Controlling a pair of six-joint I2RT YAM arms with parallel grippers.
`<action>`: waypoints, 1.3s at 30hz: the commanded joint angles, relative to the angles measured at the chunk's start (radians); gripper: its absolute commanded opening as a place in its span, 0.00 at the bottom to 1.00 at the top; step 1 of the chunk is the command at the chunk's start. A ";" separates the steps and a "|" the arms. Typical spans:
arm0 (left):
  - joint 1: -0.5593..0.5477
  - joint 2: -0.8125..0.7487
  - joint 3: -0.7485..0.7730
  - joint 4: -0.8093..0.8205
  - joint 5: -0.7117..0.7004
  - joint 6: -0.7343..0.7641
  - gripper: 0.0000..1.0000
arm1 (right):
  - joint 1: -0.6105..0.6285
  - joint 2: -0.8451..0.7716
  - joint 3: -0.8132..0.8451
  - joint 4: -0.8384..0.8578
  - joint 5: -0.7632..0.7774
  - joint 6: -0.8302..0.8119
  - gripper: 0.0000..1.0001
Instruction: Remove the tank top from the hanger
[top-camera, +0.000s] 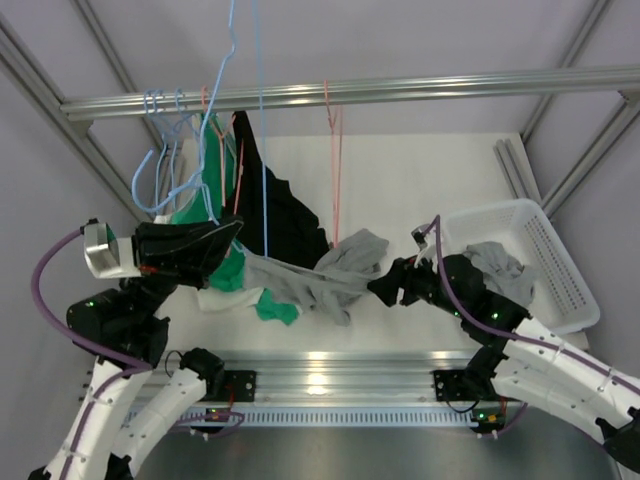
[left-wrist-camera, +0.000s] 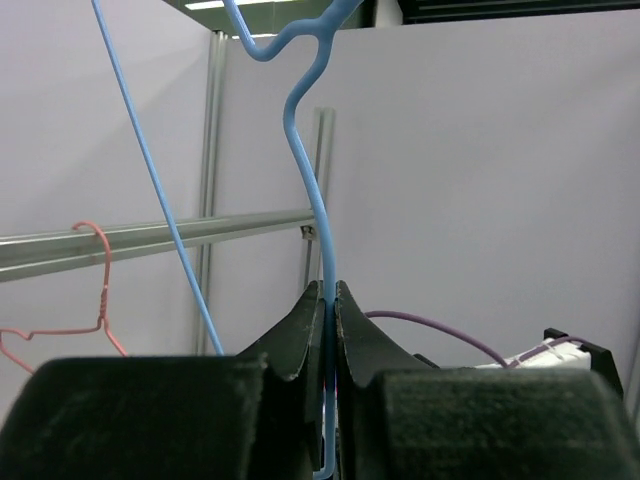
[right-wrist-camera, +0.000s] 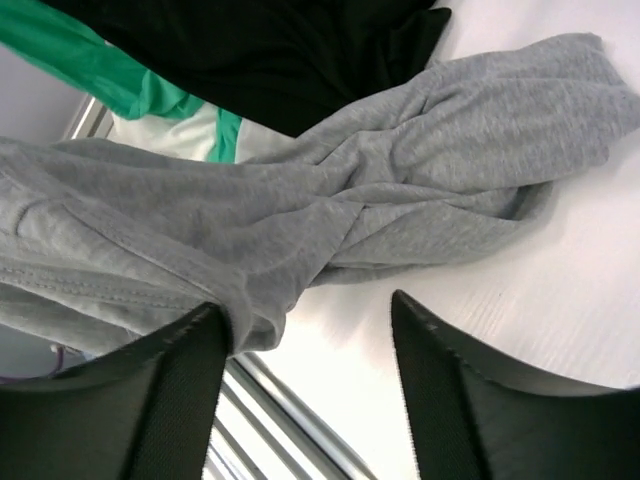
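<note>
The blue wire hanger (left-wrist-camera: 305, 150) rises from between the fingers of my left gripper (left-wrist-camera: 329, 300), which is shut on its wire. From above, that gripper (top-camera: 235, 232) sits at the left, with the hanger (top-camera: 262, 150) running up past the rail. The grey tank top (top-camera: 330, 275) trails from the left gripper's side across the table toward my right gripper (top-camera: 378, 287). In the right wrist view the tank top (right-wrist-camera: 400, 190) lies bunched on the table. My right gripper (right-wrist-camera: 305, 303) is open, and a fold of grey cloth rests against its left finger (right-wrist-camera: 195, 350).
A black garment (top-camera: 285, 215) and a green-and-white one (top-camera: 235, 275) hang behind the tank top. Several blue hangers (top-camera: 165, 150) and a pink hanger (top-camera: 333, 150) hang from the metal rail (top-camera: 400, 90). A white basket (top-camera: 560, 270) at the right holds grey cloth (top-camera: 495, 262).
</note>
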 joint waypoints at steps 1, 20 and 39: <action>-0.003 0.012 -0.083 0.112 -0.072 0.035 0.00 | 0.007 0.027 0.003 0.089 -0.041 0.002 0.65; -0.004 -0.008 -0.089 -0.023 -0.006 0.175 0.00 | 0.009 -0.075 0.017 0.071 -0.083 -0.049 0.87; -0.003 -0.392 -0.237 -0.768 -0.090 -0.018 0.00 | 0.006 -0.138 0.098 -0.103 0.095 -0.130 0.96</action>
